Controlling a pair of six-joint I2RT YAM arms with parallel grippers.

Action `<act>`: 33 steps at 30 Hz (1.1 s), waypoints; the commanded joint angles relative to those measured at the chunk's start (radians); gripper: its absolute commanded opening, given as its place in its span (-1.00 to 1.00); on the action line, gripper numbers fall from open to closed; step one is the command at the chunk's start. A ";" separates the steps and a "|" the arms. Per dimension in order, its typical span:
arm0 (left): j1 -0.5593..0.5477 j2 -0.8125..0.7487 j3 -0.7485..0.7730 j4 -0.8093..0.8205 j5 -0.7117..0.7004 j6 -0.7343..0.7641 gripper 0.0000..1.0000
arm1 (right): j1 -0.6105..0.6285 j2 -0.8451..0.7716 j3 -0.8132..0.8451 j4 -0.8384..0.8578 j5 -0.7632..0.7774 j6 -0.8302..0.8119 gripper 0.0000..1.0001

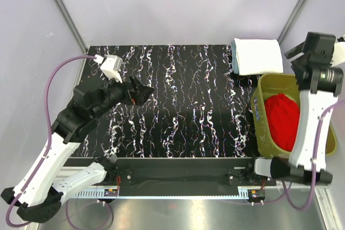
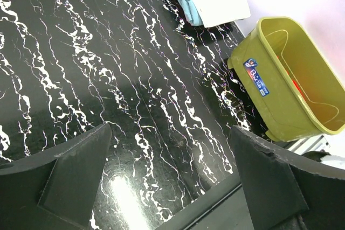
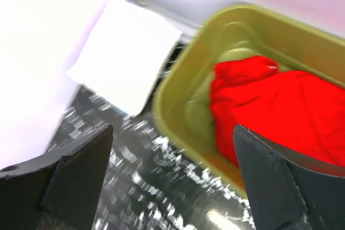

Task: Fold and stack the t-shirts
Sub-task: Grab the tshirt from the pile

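The left tool (image 1: 142, 92) hangs over the left part of the tabletop (image 1: 183, 111), its jaws spread wide and holding nothing. The middle of the tabletop lies bare in front of it. At the far right corner sit the folded shirts (image 1: 259, 55), a white one on top with a pale blue edge showing under it. Just nearer, at the right edge, stands the basket (image 1: 262, 87), and the red shirt (image 1: 283, 120) lies crumpled inside it, unfolded. The right tool (image 3: 172, 152) hovers above the basket with its jaws fully released, touching no cloth.

The step in hand looks like fetching the red shirt, the one piece not yet folded. The next move calls for the right tool to drop into the basket, pinch a good fold of cloth clear of the wall, and lift it out toward the bare middle. There the left tool can likely take a second hold to spread it flat.
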 commanded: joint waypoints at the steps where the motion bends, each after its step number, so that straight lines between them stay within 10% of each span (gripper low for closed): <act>1: 0.003 -0.032 -0.002 0.001 0.009 0.008 0.97 | -0.094 0.101 -0.013 -0.073 0.046 0.025 0.99; 15: 0.001 0.046 0.049 -0.053 -0.026 0.008 0.97 | -0.327 0.244 -0.516 0.276 -0.113 0.231 0.86; 30: 0.003 0.151 0.058 -0.034 0.000 -0.037 0.97 | -0.412 0.525 -0.541 0.468 -0.270 0.298 0.84; 33: 0.003 0.154 0.066 -0.037 0.003 -0.020 0.97 | -0.416 0.521 -0.547 0.487 -0.299 0.285 0.34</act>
